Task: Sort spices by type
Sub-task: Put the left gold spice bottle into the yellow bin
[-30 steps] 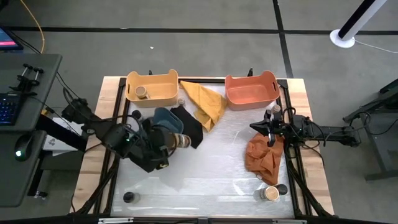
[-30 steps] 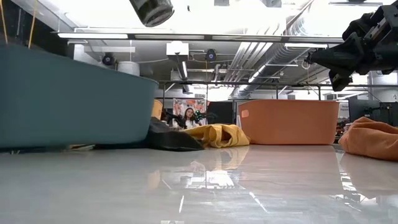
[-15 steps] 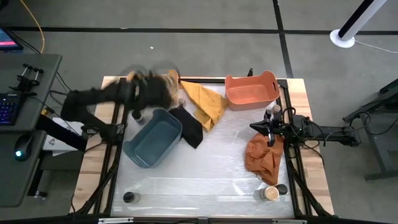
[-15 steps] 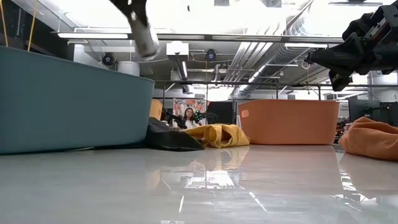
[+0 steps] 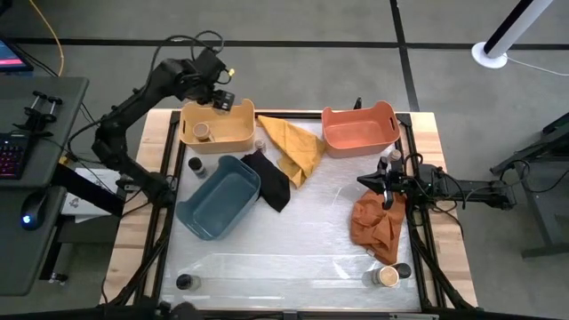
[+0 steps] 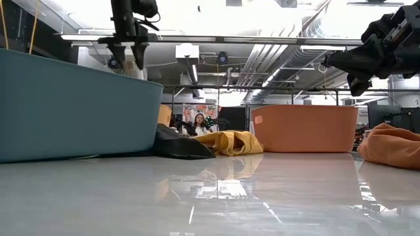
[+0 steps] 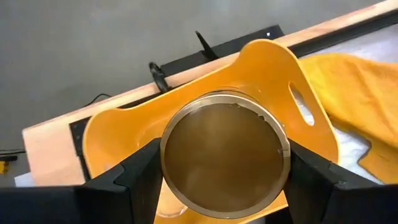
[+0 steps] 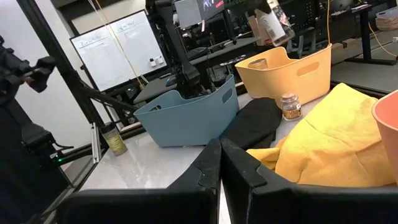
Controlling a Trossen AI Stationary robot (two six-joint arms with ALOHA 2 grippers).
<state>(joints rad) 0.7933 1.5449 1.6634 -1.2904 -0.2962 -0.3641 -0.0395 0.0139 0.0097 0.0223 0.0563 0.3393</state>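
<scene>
My left gripper [image 5: 220,96] hangs over the yellow bin [image 5: 233,127] at the table's far left, shut on a wide round spice jar [image 7: 224,163] whose brown round end faces the wrist camera. One tan-topped jar [image 5: 203,132] stands inside that bin. More jars stand on the table: one beside the yellow bin [image 5: 259,143], a dark one [image 5: 195,164] by the blue bin, a dark one [image 5: 184,282] near left, and a tan-topped one [image 5: 388,277] near right. My right gripper [image 5: 388,184] waits shut at the right edge, over the orange cloth. My left gripper pinches the wide jar by its round side wall [image 7: 166,163], one finger [image 7: 134,177] on each side. The fingers slant down from above. The jar is lifted clear, above the inside of the yellow bin [image 7: 314,134].
A blue bin [image 5: 218,197] stands left of centre and an orange bin [image 5: 359,129] at the far right. A yellow cloth [image 5: 293,147] and a black cloth [image 5: 271,178] lie between the bins, and an orange cloth [image 5: 375,222] lies crumpled at the right.
My left gripper has swung fast from above the blue bin toward the table's far edge, rolling as it went. It now hangs over the yellow bin, with the jar still between its fingers.
</scene>
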